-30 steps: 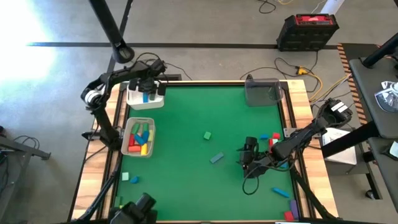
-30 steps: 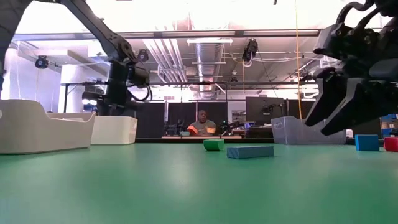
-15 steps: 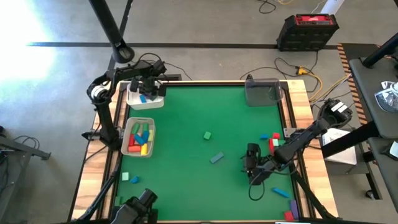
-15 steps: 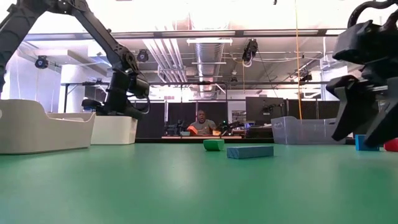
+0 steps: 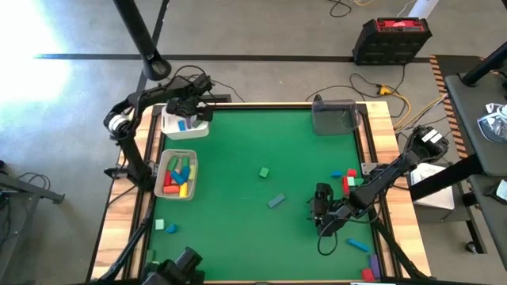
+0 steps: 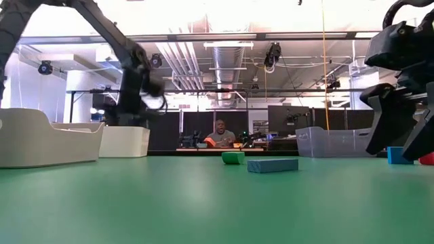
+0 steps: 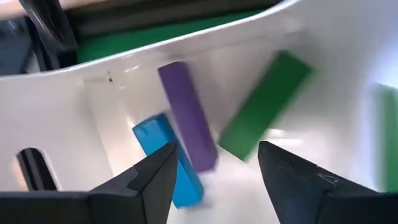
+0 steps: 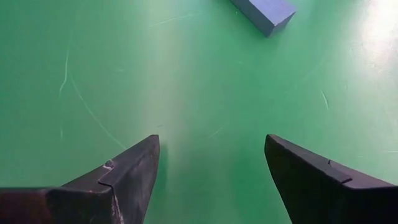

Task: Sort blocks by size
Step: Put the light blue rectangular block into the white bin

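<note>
Left wrist view, purple bar (image 7: 186, 115), blue bar (image 7: 168, 158), green bar (image 7: 264, 115)

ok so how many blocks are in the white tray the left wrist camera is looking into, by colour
purple block: 1
blue block: 1
green block: 1
total: 3, all inside the white tray
</note>
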Available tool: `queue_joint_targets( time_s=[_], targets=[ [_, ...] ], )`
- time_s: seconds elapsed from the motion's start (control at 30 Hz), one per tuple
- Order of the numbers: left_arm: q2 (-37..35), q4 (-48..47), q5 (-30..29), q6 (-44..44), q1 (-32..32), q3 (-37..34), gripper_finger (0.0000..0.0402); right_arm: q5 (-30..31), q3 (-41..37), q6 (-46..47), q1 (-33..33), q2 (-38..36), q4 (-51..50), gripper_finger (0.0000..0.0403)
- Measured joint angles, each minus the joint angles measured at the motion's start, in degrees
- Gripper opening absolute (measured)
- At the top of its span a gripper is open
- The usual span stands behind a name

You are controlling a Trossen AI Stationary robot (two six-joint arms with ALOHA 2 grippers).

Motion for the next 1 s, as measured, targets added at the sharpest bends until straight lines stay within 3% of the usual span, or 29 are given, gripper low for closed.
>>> queue_joint_targets(
  time_s=[0.13,0.27,0.4,0.53,0.77,0.87,1.0],
  targets=[
    [-6.5,0.0,0.0,2.3,-4.5,0.0,0.0213,0.0,0.0,0.3,0.1,0.0,0.0,0.0278],
    [-14.4,2.3,-0.4,1.6,-13.2,-0.9,0.0212,0.0,0.0,1.6,0.1,0.0,0.0,0.0267],
    [-21.1,13.6,-1.0,1.1,-27.3,-5.7,0.021,0.0,0.0,3.2,0.1,0.0,0.0,0.0256],
    [-24.0,27.1,-6.3,1.7,-44.3,-13.4,0.021,0.5,0.0,3.3,0.1,0.0,0.0,0.0249],
    [-19.2,58.5,-22.4,-2.3,-68.6,-26.2,0.021,7.9,0.0,3.2,0.1,0.0,0.1,0.0265],
    [-13.9,66.7,-27.8,-3.2,-74.0,-27.1,0.021,10.2,0.0,3.2,-0.1,0.0,0.6,0.0278],
    [-5.5,70.0,-29.1,-3.3,-77.3,-23.6,0.021,10.6,0.0,3.1,-0.8,0.0,1.7,0.0298]
  ],
)
